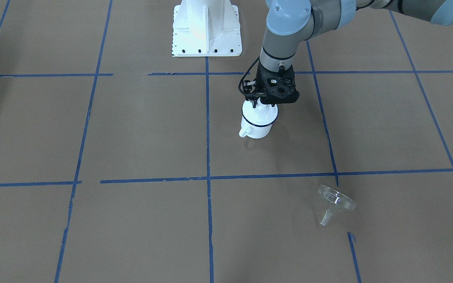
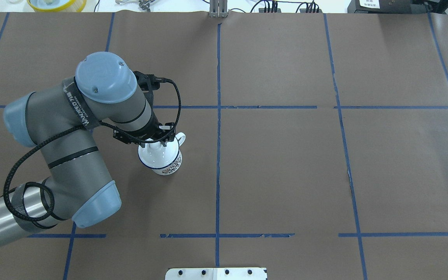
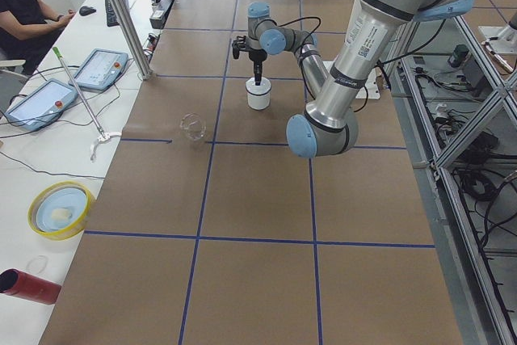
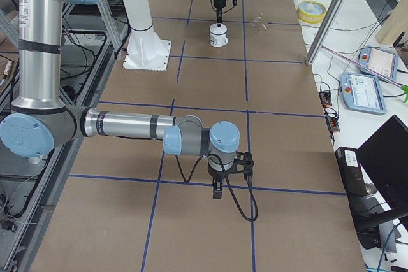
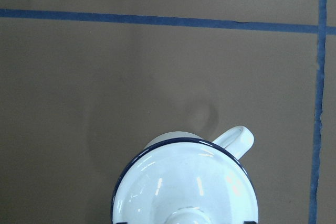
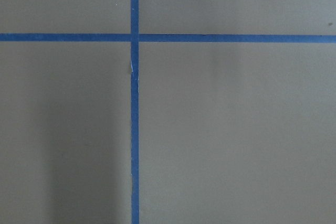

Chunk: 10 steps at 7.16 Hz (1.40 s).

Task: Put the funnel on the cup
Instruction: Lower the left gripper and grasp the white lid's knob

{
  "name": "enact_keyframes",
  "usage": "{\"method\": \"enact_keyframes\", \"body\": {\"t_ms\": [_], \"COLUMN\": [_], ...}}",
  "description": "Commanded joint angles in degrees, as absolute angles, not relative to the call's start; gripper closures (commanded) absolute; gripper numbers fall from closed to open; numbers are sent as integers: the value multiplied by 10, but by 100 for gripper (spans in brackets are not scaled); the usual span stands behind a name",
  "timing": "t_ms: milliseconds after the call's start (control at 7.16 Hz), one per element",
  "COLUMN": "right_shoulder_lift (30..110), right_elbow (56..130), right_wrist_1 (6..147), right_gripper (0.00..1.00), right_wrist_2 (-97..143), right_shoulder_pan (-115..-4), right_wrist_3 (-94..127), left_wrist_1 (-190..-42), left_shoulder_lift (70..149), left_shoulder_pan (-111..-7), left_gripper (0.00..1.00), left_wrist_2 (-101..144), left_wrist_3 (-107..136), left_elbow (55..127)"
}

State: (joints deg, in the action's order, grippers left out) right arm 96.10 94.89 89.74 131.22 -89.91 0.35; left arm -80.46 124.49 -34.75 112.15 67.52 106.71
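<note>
The cup [image 1: 256,129] is a white mug with a dark blue rim, upright left of the table's middle, also in the overhead view [image 2: 169,166]. A round white knobbed lid [image 5: 184,182] covers it. My left gripper [image 1: 264,103] stands straight above the cup, its fingers partly open and closing on the lid's knob [image 2: 154,144]. The clear funnel [image 1: 336,202] lies tipped on its side, far from the cup toward the operators' side, and also shows in the exterior left view [image 3: 192,125]. My right gripper [image 4: 217,190] hangs over bare table far off; I cannot tell whether it is open or shut.
The robot's white base plate [image 1: 207,29] stands behind the cup. Brown paper with blue tape lines [image 6: 134,98] covers the table. A yellow bowl [image 3: 58,209] and a red cylinder [image 3: 28,286] sit beyond the paper's edge, near operator tablets [image 3: 97,66].
</note>
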Motion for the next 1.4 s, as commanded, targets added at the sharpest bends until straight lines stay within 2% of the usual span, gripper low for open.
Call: {"method": "enact_keyframes", "body": {"t_ms": [0,838,978,1118,1257], "right_shoulder_lift": [961,961,961,962,962], "right_elbow": [949,949,948,948,949], "right_wrist_1": [897,897,897,897,897], "right_gripper": [0,0,0,0,0], "right_wrist_2": [1312,1312,1312,1312,1312], "right_shoulder_pan": [-899,-899,-899,-899,-899], "right_wrist_3": [4,4,4,4,4], "left_wrist_1": [-805,-806,-807,-806,-805], "left_shoulder_lift": [1244,1248,1248,1248,1248], "left_shoulder_pan": [-347,-340,-340,-340,-341], "left_gripper": [46,51,61,78,86], "left_wrist_2": [1121,1122,1122,1121,1120], "left_wrist_3": [674,675,675,675,675], "left_elbow": [1066,1065,1066,1072,1077]}}
